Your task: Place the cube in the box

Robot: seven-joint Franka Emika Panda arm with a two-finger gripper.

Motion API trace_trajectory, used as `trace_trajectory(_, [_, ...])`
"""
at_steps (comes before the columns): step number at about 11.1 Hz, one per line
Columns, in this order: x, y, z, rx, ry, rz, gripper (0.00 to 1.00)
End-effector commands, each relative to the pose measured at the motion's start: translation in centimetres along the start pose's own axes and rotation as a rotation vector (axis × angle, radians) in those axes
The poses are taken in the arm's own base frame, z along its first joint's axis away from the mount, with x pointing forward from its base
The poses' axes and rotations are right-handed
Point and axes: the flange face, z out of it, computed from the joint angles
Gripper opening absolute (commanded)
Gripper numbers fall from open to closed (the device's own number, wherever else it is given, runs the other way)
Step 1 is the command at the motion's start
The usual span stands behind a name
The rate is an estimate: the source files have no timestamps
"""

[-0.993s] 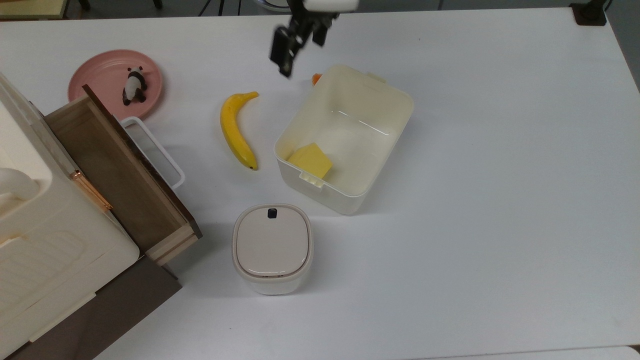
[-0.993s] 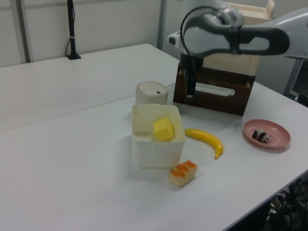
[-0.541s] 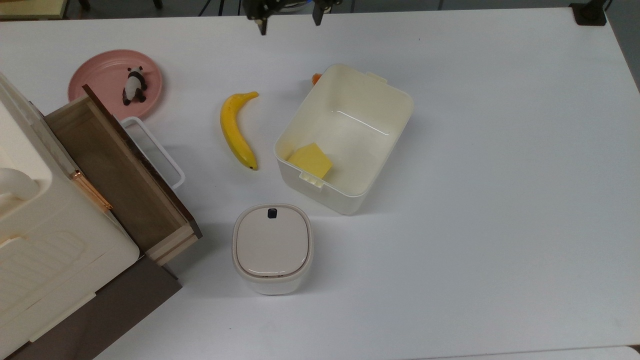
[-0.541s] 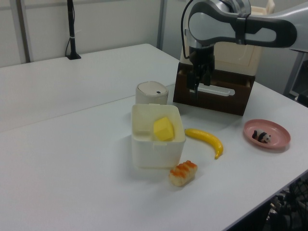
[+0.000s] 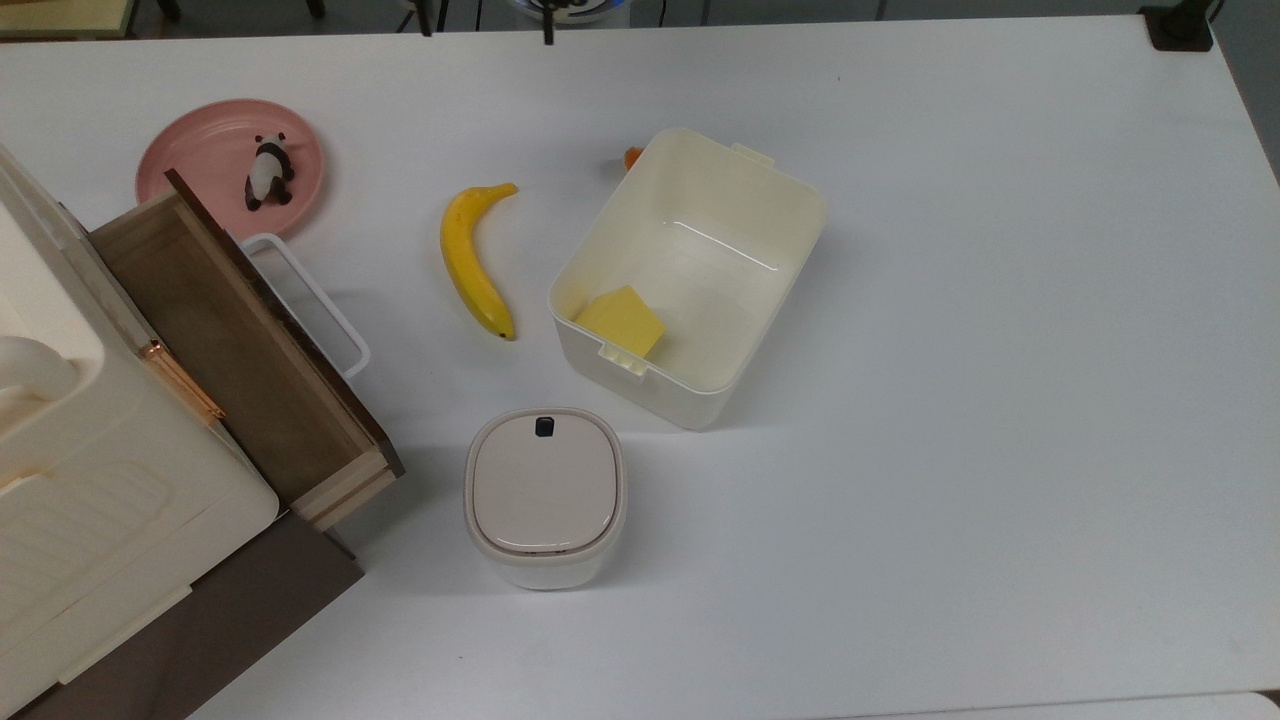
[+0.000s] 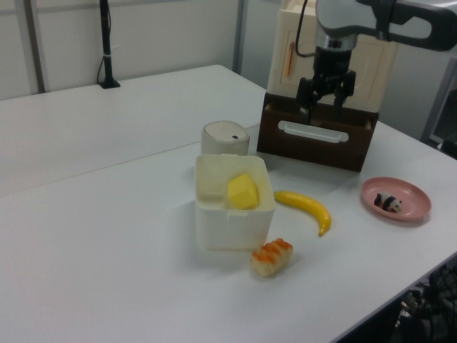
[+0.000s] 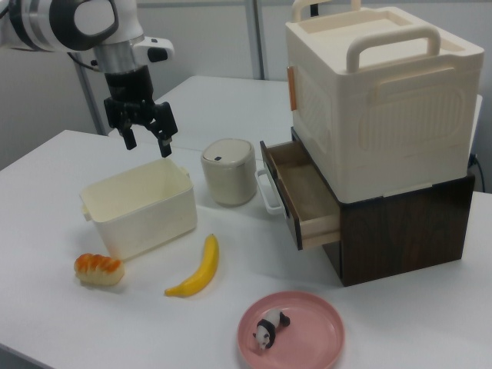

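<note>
The pale-yellow cube lies inside the cream-white box, in the corner nearest the banana in the top view. In the left view the cube leans against the box's inner wall. My gripper hangs high above the table, open and holding nothing, well clear of the box. The right view shows the gripper above the box's far rim, and the walls hide the cube there. At the top view's upper edge, just the two tips of the gripper are in sight.
A banana lies beside the box. A lidded bin stands in front of it. An open wooden drawer juts from a brown cabinet under a cream case. A pink plate holds a panda figure. An orange-topped bun lies near the box.
The gripper has risen and drawn away from the box toward the top view's upper edge, turning as it went. The cube has stayed in the box.
</note>
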Motion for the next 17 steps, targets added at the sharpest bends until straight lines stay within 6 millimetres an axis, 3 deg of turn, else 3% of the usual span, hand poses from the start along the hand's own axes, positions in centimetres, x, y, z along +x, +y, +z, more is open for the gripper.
trace_trajectory(1, [0.0, 0.2, -1.0, 0.027, 0.043, 0.057, 1.0])
trace_trajectory(4, [1.3, 0.6, -0.9, 0.08, 0.145, 0.08, 1.0])
trace_trajectory(13, [1.4, 0.6, -0.7, 0.082, 0.144, 0.071, 1.0])
trace_trajectory(15, [1.6, -0.8, -0.3, 0.083, 0.137, 0.045, 1.0])
trace_trajectory(17, [1.7, -0.7, -0.2, 0.084, 0.134, 0.042, 1.0])
